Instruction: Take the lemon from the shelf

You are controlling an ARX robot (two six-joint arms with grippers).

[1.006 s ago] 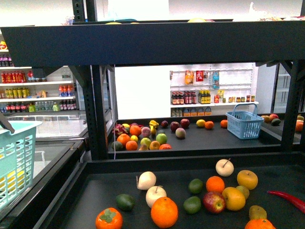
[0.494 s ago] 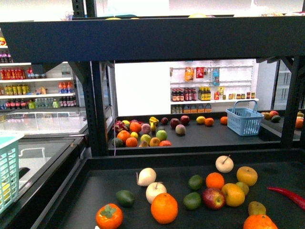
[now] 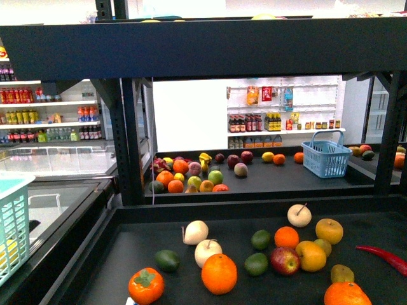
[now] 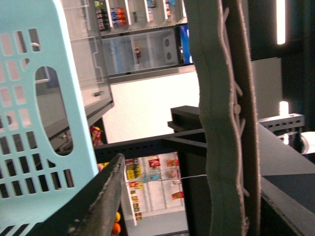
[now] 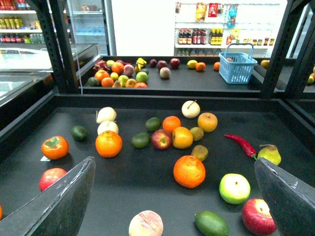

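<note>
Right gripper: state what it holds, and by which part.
Nothing. The right gripper is open, its fingers spread wide above the shelf with no fruit between them.

Fruit scattered on the shelf [image 3: 121, 254] tier, persimmon [image 3: 145, 285] front left, orange [image 3: 219, 274] right of it, chili pepper [image 3: 383, 257] far right, shopping basket [image 3: 325, 158] on the tier behind, pale basket [image 3: 11, 219] at far left.
</note>
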